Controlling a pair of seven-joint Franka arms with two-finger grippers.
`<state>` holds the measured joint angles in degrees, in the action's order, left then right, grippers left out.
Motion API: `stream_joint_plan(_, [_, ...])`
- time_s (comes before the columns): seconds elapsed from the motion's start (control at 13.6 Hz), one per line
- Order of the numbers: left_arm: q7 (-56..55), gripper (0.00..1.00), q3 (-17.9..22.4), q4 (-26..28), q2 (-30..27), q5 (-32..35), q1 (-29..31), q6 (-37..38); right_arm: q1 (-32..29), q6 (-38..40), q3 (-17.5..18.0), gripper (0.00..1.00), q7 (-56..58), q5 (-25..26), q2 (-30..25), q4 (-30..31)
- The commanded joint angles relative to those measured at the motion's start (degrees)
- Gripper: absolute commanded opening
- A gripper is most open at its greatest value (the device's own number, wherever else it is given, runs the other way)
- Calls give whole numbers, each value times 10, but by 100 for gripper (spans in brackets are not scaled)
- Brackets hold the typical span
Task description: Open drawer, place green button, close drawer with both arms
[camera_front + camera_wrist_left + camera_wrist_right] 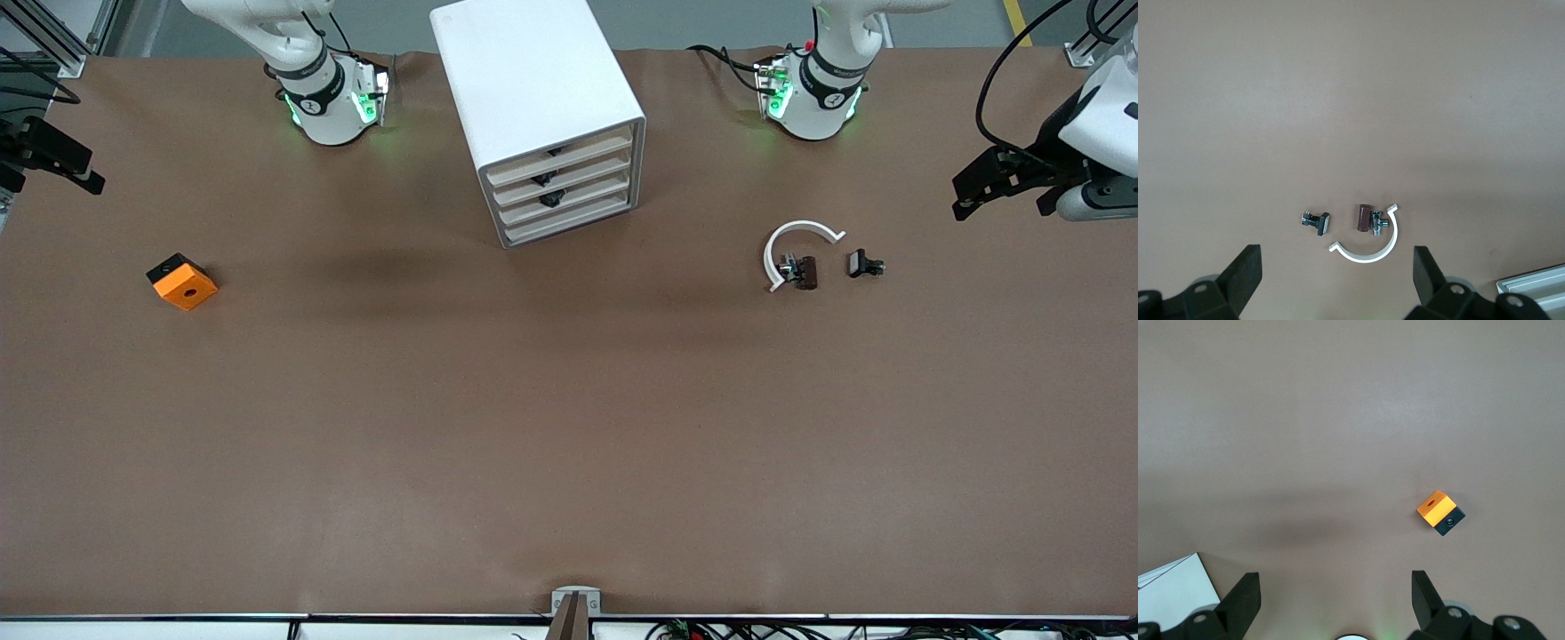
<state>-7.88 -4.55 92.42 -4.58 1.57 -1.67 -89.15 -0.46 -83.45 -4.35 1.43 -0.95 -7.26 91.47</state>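
The tall white rounded cabinet [540,116] stands near the table edge where the arm bases are, midway along it. Its four cream-fronted drawers [562,196] are all pushed in, fronts angled toward the front camera and slightly toward the left arm's end.

No green-capped button can be made out. Toward the left arm's end lie a white plastic C-shaped ring [794,249], a dark brown part with metal pins [803,272] at its opening, and a small black clip-like part [864,264] just beside. An orange cube with a hole and a black base [181,282] sits toward the right arm's end.

The left gripper [1000,182] hangs at its table end, fingers [1245,277] spread wide. The right gripper [53,158], cut off at its end, is likewise spread wide and empty.
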Motion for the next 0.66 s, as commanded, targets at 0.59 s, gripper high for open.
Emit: stream_joint_plan(0.59, [11,100,2,-31,13,-4,-4,36,8,-22,0,100,2,22,-33,34])
